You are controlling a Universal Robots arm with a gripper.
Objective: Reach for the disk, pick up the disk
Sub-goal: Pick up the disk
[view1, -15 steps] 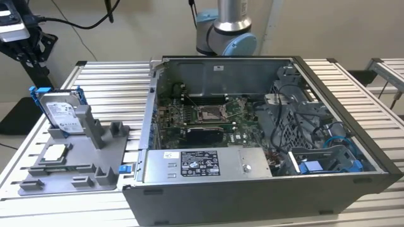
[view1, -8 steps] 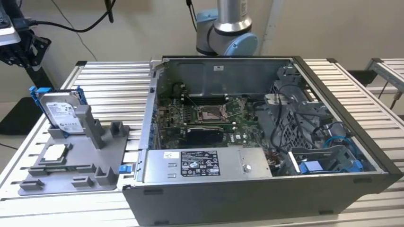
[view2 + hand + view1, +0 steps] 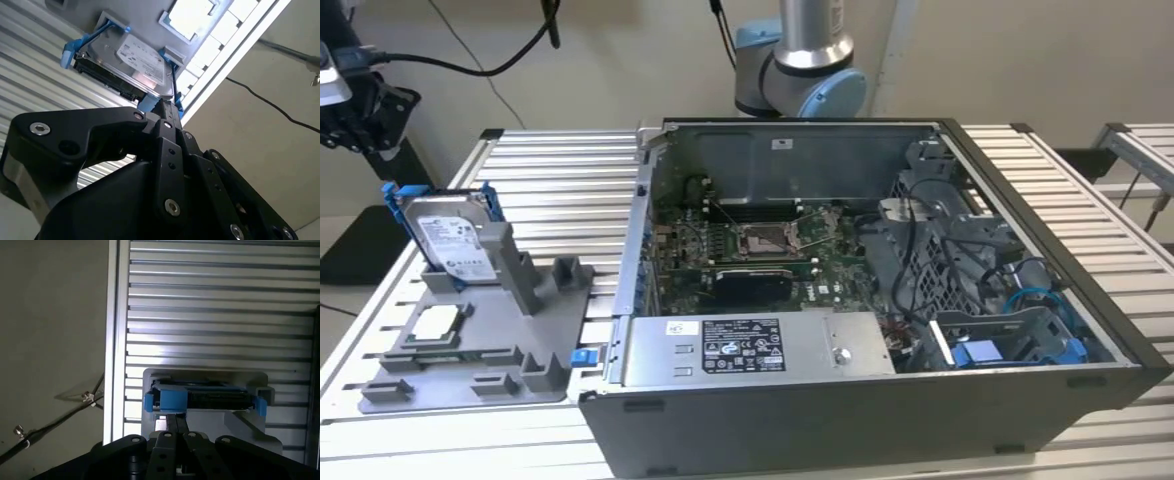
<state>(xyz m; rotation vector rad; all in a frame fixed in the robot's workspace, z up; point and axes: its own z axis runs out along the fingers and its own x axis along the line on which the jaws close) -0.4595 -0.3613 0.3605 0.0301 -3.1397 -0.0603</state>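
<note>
Pincer (image 3: 178, 418), seemingly closed and empty, hovers near the disk (image 3: 447, 232); its white label (image 3: 140, 57) unreadable.

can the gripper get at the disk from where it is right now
Probably yes: the disk stands upright in its grey holder, and in the first wrist view the gripper sits just short of its blue-framed edge with nothing between them.

Open PC case (image 3: 854, 420) w/ mobo (image 3: 761, 250) on slatted table (image 3: 554, 180); grey fixture (image 3: 494, 338) beside it, holding square chip (image 3: 435, 322).
</note>
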